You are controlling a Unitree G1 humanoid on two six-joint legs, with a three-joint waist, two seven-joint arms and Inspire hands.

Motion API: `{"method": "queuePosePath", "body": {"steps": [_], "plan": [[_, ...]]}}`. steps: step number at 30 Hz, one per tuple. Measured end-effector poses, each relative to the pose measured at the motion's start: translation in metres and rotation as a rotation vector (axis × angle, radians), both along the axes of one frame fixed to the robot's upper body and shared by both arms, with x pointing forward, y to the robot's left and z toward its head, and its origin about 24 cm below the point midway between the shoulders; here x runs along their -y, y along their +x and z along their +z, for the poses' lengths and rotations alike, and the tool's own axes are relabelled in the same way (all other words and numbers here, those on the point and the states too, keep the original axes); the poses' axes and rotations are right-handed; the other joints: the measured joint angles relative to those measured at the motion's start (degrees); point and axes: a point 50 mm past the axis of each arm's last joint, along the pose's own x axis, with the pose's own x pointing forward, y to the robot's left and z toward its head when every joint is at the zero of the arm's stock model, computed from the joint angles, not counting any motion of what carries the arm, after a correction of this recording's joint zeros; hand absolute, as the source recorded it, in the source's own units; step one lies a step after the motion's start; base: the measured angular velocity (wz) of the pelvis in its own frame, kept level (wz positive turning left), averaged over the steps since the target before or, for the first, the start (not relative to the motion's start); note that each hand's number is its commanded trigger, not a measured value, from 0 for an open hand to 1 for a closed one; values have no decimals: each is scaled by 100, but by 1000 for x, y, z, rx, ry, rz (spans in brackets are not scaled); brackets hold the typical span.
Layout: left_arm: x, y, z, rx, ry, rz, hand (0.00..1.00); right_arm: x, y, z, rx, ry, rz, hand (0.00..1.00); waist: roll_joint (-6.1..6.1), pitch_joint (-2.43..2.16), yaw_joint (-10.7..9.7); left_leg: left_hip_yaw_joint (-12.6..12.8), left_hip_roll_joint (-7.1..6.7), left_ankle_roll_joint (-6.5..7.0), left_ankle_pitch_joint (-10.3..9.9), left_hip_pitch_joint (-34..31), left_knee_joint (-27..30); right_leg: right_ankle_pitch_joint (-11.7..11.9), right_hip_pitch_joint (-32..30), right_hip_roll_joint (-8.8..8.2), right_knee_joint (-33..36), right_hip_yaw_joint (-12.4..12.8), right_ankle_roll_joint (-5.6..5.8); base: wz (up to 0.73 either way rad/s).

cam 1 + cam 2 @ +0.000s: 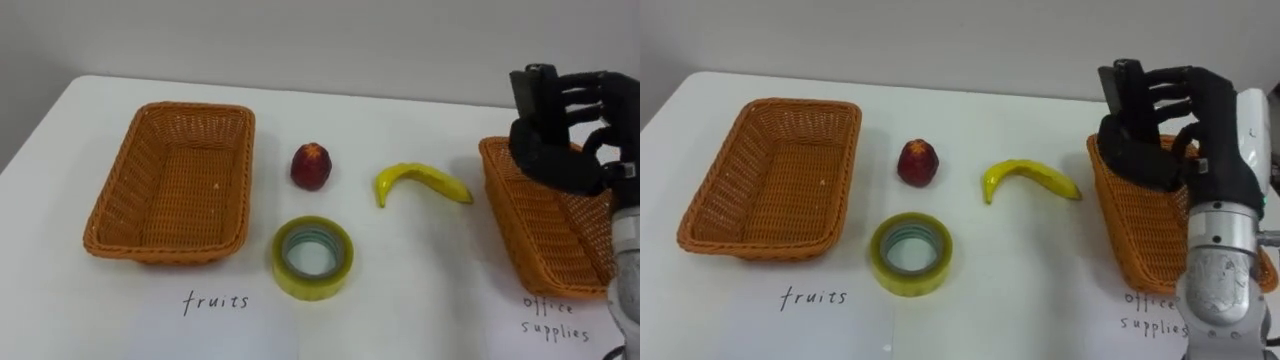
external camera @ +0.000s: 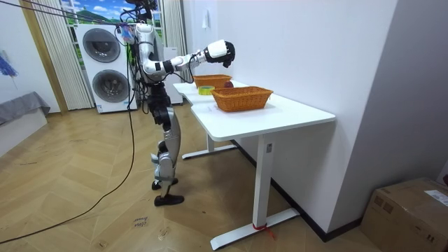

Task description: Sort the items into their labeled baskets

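The right hand (image 1: 1152,150) hovers over the right basket (image 1: 1122,215), marked for office supplies, fingers curled round a small dark block (image 1: 1126,86), likely to drop it in. The apple (image 1: 918,163), banana (image 1: 1032,178) and tape (image 1: 910,254) wait between the baskets, the left basket (image 1: 770,180) unfilled.

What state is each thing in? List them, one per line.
Orange wicker fruits basket: empty.
Orange wicker office-supplies basket: partly hidden.
Red fruit: on table.
Yellow banana: on table.
Yellow tape roll: flat on table.
Right hand: curled round small dark object, above office-supplies basket.
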Motion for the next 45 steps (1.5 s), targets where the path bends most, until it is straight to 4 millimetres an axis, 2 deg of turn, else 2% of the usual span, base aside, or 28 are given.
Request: {"method": "queuePosePath", "body": {"steps": [8,16,22,32,38,39,40,41,43,45], "plan": [[-1,-1,1,4,4,11,0,15,-3,0,6,-16,-76,100,26,12,-92,-1,-1,0,0,-12,-20,0,-10,3,-15,-7,0,0],[-2,-1,1,3,6,13,0,27,-7,-9,3,34,-143,100,1,-5,-236,9,0,-1,0,8,-44,0,-2,5,-16,3,0,0],[-1,-2,1,1,5,14,0,34,-12,-28,-63,100,-171,100,-4,-10,-223,26,1,-1,1,66,-75,-1,17,3,1,17,2,-1],[-3,4,2,28,14,9,0,37,-14,-34,-91,116,-185,100,-23,-10,-225,63,2,-3,6,87,-107,-4,8,3,0,19,6,-1],[-3,3,2,25,14,9,0,41,-16,-46,-144,128,-201,100,-35,-9,-214,88,2,-1,8,101,-130,-4,5,4,-4,19,6,-1],[-3,3,2,25,14,9,0,41,-16,-48,-155,130,-200,95,-34,-9,-214,89,2,0,8,101,-134,-4,3,4,-5,19,6,0],[-3,3,2,25,14,9,0,42,-17,-50,-164,132,-201,69,-31,-9,-213,90,3,0,8,102,-136,-4,3,4,-5,18,6,0],[-3,3,2,25,14,9,0,42,-17,-50,-167,132,-200,56,-30,-9,-213,90,3,0,8,102,-137,-4,2,4,-5,18,6,0],[-4,3,2,26,13,8,0,41,-17,-50,-170,134,-196,0,-20,-4,-216,90,4,-1,8,101,-137,-4,2,4,-8,16,6,0],[-4,4,2,26,13,8,0,41,-17,-51,-175,135,-189,0,-18,-4,-216,91,5,-1,8,101,-138,-4,2,5,-9,16,6,0]]}}
